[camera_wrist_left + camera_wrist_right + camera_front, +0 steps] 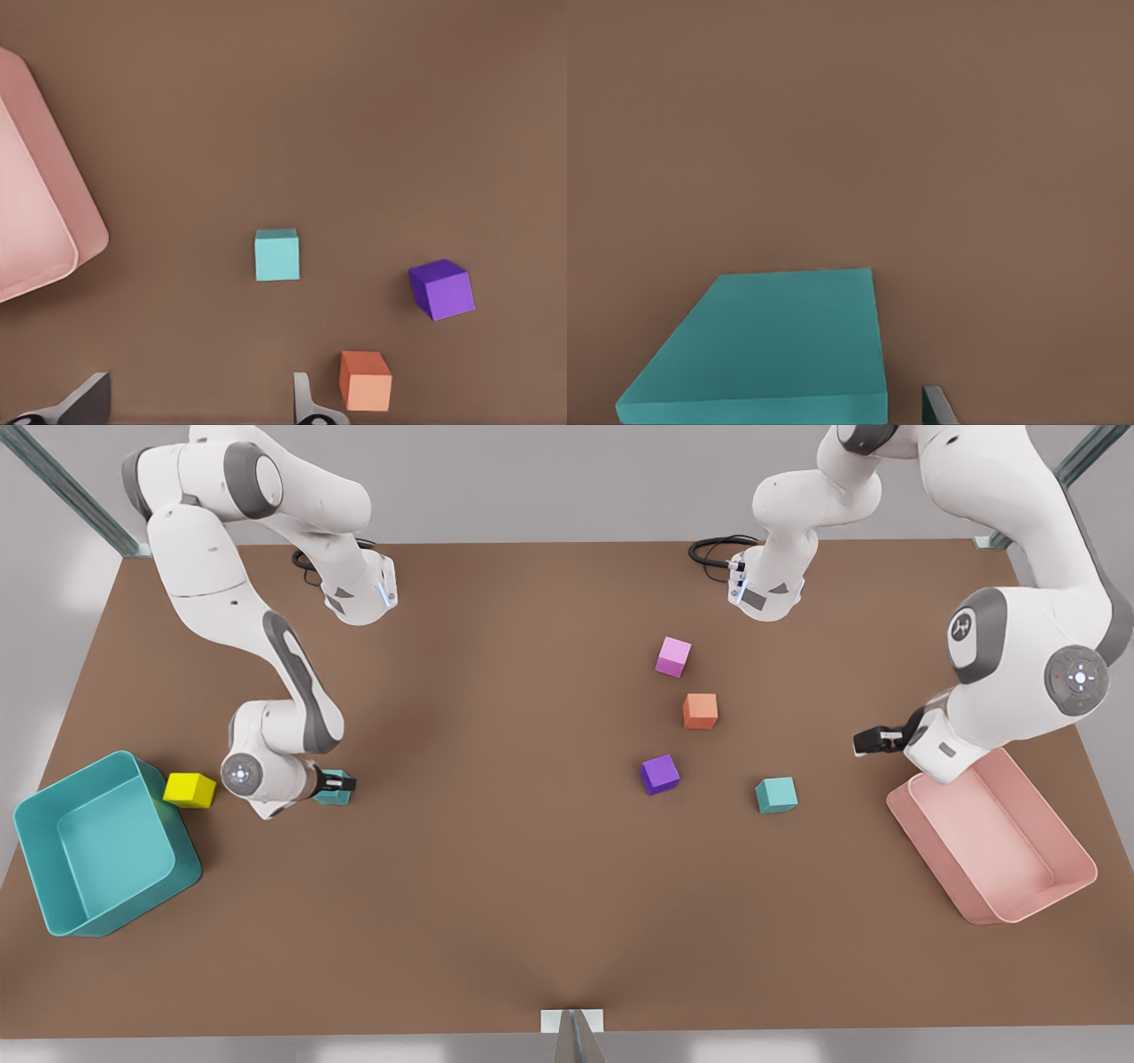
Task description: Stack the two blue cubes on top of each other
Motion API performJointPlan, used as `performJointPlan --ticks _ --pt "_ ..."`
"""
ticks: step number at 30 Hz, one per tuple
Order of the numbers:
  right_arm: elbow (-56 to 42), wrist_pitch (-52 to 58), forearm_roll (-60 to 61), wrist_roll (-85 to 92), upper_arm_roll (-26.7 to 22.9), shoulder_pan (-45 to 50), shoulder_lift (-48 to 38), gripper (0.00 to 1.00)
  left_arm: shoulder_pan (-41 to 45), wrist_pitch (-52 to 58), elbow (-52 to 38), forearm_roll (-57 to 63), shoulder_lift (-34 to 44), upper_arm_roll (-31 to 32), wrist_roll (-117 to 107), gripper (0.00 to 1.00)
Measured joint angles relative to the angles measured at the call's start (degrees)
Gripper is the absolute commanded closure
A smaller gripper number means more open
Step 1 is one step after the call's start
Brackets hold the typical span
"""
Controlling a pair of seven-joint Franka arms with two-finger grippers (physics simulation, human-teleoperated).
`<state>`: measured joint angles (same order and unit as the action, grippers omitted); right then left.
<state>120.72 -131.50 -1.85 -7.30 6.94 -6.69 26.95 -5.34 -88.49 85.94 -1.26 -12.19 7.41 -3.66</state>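
One blue cube [776, 794] lies on the brown table towards the front view's right, and it sits mid-frame in the left wrist view [277, 255]. My left gripper [873, 740] hovers open by the pink bin, well apart from that cube, its fingers [306, 403] spread wide. The other blue cube [332, 793] rests on the table at the front view's left. My right gripper [341, 784] is low right at this cube [766, 345]. One fingertip [939, 407] stands just beside the cube with a small gap; the other finger is hidden.
A purple cube [660, 773], an orange cube [700, 710] and a pink cube [673, 656] lie right of centre. A yellow cube [190, 789] sits by the large teal bin [53, 903]. A pink bin [1063, 886] stands at the front view's right.
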Motion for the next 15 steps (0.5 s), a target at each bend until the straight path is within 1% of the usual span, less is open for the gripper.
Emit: performJointPlan --ticks 1,2,3,4,6,9,10,12,14,15 --pt "-0.1 -0.3 0.0 -0.1 0.0 0.0 0.3 0.13 0.2 0.0 0.0 0.1 -0.1 0.0 -0.1 0.0" --pt "-0.2 -0.6 0.0 -0.1 0.0 0.0 0.5 0.28 0.3 0.0 0.0 0.1 -0.1 0.0 -0.2 0.0" --pt "-0.3 -0.8 0.1 -0.1 0.0 0.1 0.6 0.34 0.3 0.0 0.0 0.1 -0.1 0.0 -0.2 0.0" --pt "-0.5 -0.9 0.3 0.0 0.1 0.1 0.5 0.39 0.4 0.0 0.1 0.1 -0.1 0.1 -0.3 0.0" --pt "-0.9 -0.9 0.6 0.2 0.3 0.1 0.1 0.45 0.6 0.1 0.1 0.1 -0.3 0.2 -0.4 0.0" --pt "-3.5 0.7 1.2 0.4 1.0 0.6 -1.3 0.45 0.5 0.8 0.2 0.1 -0.9 0.2 -0.6 0.0" --pt "-4.8 1.6 1.3 0.2 2.6 0.8 -1.6 0.45 0.4 1.1 0.2 0.1 -1.5 0.2 -0.7 0.0" --pt "-7.4 2.9 2.1 -1.2 7.8 2.3 -1.2 0.44 0.0 1.5 0.2 0.1 -2.2 0.1 -0.8 0.0" --pt "-13.0 3.9 4.1 -4.1 10.5 8.8 1.5 0.44 -0.9 1.8 0.1 0.1 -2.4 0.0 -0.9 0.0" --pt "-18.1 4.3 4.9 -6.0 11.0 13.5 4.4 0.44 -1.4 2.1 0.4 0.0 -2.6 0.0 -0.9 0.0"
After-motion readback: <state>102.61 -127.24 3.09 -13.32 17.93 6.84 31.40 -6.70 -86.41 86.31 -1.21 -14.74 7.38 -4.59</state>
